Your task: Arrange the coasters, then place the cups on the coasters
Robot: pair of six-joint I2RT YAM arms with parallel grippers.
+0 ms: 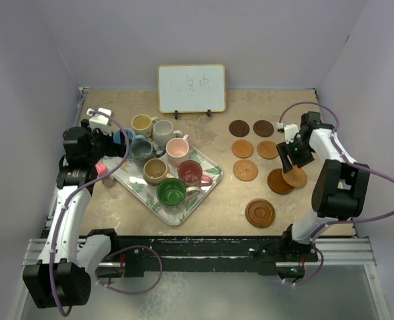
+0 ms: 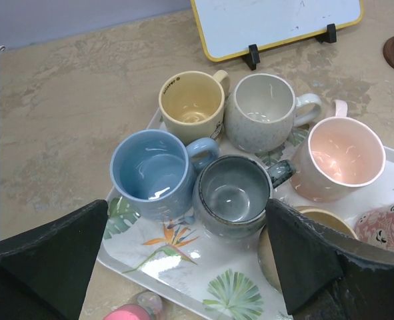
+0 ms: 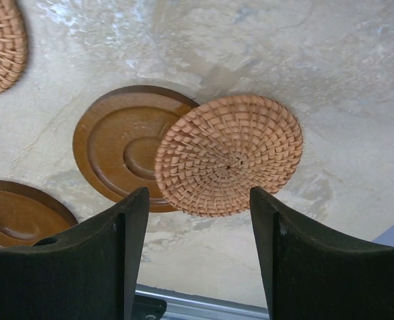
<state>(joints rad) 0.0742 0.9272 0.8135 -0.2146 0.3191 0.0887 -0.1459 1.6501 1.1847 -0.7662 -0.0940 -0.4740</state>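
Observation:
Several coasters lie on the right of the table: two dark brown ones [image 1: 239, 127], woven orange ones [image 1: 243, 148] and grooved brown wooden ones [image 1: 260, 213]. One woven coaster [image 3: 229, 155] overlaps the edge of a wooden coaster [image 3: 117, 147]. Just above that woven coaster hovers my right gripper [image 3: 198, 200], open and holding nothing. The cups stand together on the leaf-patterned tray [image 1: 207, 190]: yellow [image 2: 191, 105], off-white [image 2: 261, 112], pink [image 2: 337, 159], light blue [image 2: 150, 173], grey-blue [image 2: 232, 195], tan [image 1: 157, 171], red [image 1: 191, 173], green [image 1: 172, 192]. My left gripper [image 2: 187, 207] is wide open over the tray's left end, near the blue and grey-blue cups.
A small whiteboard [image 1: 191, 88] stands on an easel at the back. A pink object [image 2: 127, 312] lies on the table beside the tray's left corner. The metal rail [image 1: 203, 250] runs along the near edge, and walls close in both sides.

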